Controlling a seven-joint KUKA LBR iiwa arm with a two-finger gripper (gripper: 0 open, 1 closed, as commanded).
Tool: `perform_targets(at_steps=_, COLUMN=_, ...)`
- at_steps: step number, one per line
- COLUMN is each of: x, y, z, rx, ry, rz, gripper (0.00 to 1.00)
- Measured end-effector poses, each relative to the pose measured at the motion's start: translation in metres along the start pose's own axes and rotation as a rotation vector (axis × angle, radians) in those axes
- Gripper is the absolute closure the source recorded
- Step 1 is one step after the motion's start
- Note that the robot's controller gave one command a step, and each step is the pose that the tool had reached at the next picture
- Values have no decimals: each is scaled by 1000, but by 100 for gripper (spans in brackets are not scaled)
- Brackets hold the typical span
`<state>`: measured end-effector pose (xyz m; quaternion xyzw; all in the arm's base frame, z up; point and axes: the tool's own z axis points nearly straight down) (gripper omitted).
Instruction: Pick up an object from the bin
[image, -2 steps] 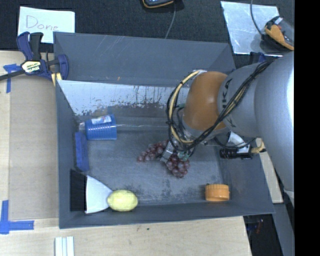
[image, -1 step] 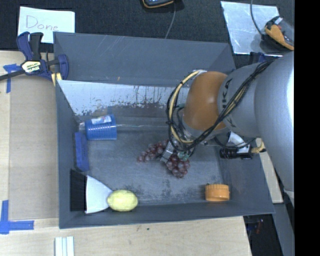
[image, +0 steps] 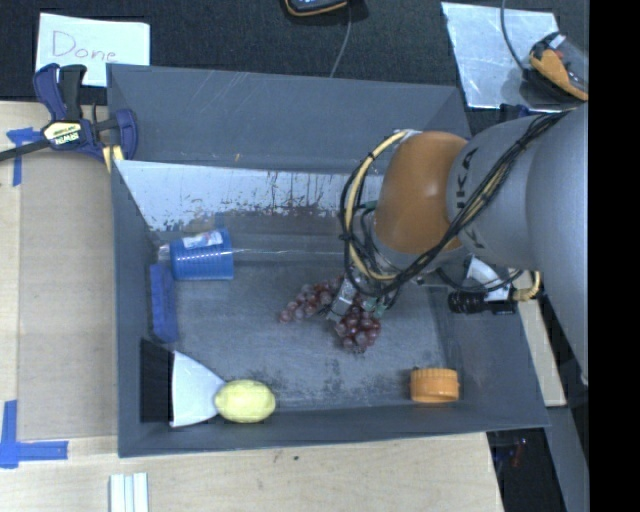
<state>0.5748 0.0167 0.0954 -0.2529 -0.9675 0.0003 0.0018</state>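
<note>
Purple grape bunch (image: 352, 328) lies central in the bin (image: 300, 120), the hand (image: 362, 298) right on top of it; I cannot tell how open the hand is or whether it grips. Probably light and knobbly, best pinched across its thick clump. Orange disc (image: 434, 384) sits well apart

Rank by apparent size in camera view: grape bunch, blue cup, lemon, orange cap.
1. purple grape bunch, widest, partly hidden under the gripper
2. blue cup and yellow lemon: look alike, not ranked
3. orange cap, smallest
</note>
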Motion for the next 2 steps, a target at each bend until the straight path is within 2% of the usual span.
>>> perform_targets(at_steps=1, x=-2, y=1, z=-39, rx=-4, ry=-7, rz=0, gripper=100)
perform_targets(at_steps=2, x=-2, y=0, z=-82, rx=-3, ry=-7, rz=-2, gripper=100)
